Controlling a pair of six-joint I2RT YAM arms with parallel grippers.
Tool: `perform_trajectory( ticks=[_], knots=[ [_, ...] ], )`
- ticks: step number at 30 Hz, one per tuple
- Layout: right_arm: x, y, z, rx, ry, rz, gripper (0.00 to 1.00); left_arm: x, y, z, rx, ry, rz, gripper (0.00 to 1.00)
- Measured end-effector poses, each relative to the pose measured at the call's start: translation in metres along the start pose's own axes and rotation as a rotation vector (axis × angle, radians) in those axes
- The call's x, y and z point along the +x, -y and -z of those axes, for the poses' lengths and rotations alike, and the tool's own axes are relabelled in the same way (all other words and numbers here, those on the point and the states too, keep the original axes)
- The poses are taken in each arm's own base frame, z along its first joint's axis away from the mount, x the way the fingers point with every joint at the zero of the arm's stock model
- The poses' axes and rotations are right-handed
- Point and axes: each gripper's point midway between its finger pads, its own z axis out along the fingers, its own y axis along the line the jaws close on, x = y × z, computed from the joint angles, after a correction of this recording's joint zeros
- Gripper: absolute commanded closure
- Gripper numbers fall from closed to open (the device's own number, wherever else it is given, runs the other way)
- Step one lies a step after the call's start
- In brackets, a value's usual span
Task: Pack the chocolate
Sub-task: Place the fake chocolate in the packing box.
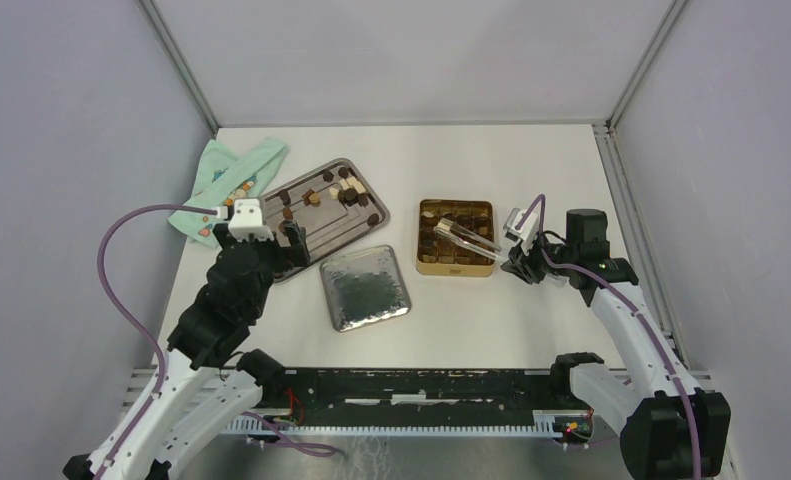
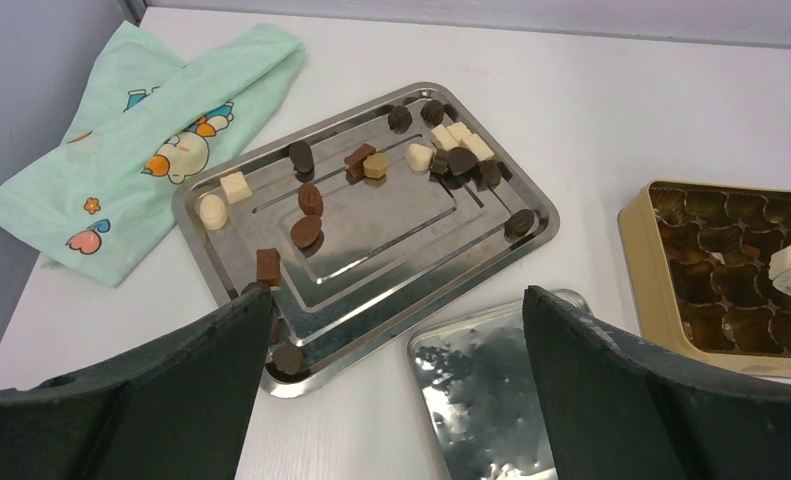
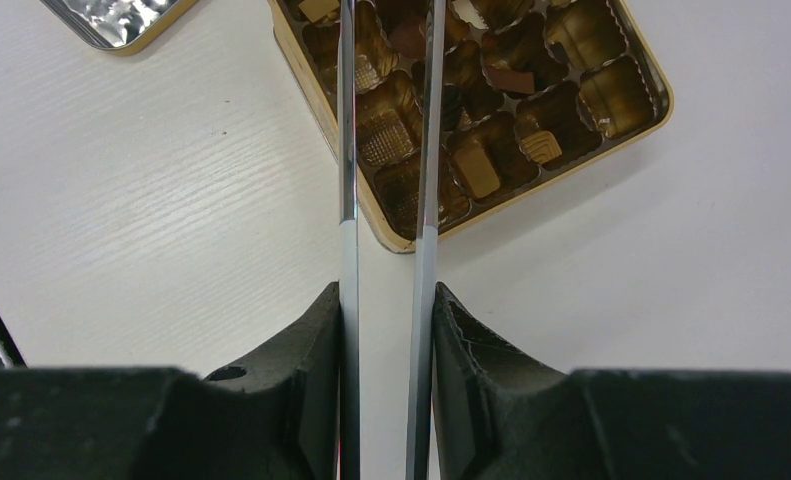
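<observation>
As right gripper angles tongs over tin, left gripper gapes.

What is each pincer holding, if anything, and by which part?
The right pincer is shut on the metal tongs, squeezing both blades near their back end, with the tips over the gold tin. The left pincer is open and holds nothing.

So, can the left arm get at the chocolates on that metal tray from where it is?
Probably yes. Its pincer stands open at the tray's near edge, and nothing lies between it and the chocolates.
</observation>
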Motion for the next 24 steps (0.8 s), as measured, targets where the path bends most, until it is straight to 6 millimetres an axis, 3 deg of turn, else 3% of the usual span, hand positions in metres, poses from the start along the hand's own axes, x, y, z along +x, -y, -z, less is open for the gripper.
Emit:
perform_trajectory(
  ticks=[24],
  knots=[
    [0.0022,0.0002,-0.0007,-0.002,-0.008,-0.001,0.86,0.0046,0.0064,-0.0029,0.026,-0.022,-0.010,0.00]
  ],
)
